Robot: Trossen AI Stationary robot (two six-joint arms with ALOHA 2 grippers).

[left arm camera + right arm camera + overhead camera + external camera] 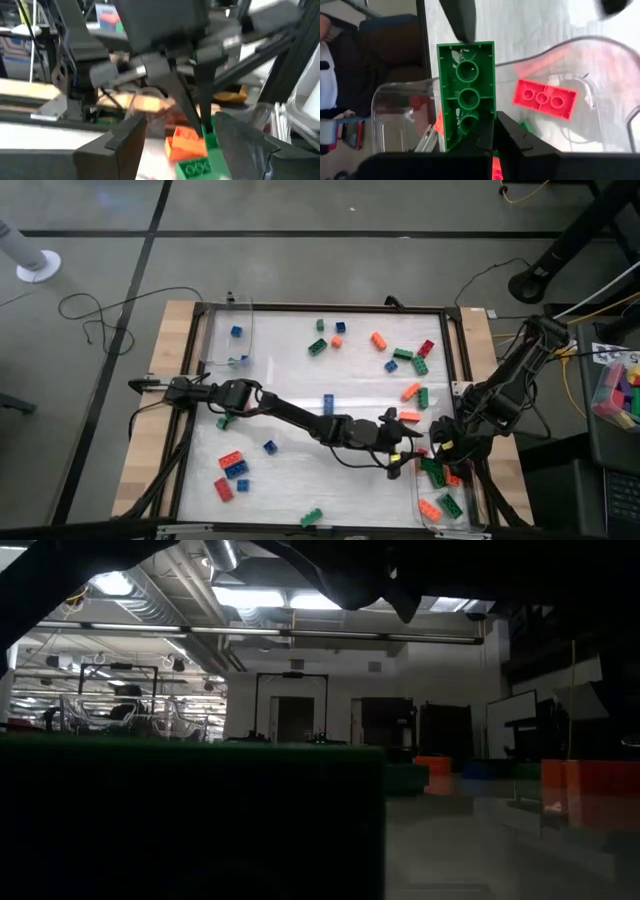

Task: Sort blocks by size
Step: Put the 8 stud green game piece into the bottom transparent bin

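My right gripper (492, 145) is pinched tight on one edge of a long green brick (466, 94). The brick stands up from the fingertips with its hollow underside toward the wrist camera, three round tubes showing. It hangs over the clear tray (450, 515) at the table's near right corner. A red brick (545, 99) with three tubes showing lies flat below it, by the tray's clear wall.

My left gripper (402, 463) is stretched right across the table to the same spot, just beside the right one. Its fingers (120, 142) stand wide apart and hold nothing. Between them I see an orange brick (186, 142) and a green brick (197, 167) lying close together, with the right gripper's tip coming down just behind them.

From above, the tray already holds several orange and green bricks. A second clear tray (238, 330) at the far left holds blue ones. Loose blocks (378, 340) of all four colours are scattered over the white table (300, 390). The only writing I can read is a "5" on a white sheet at the right, beside the table.
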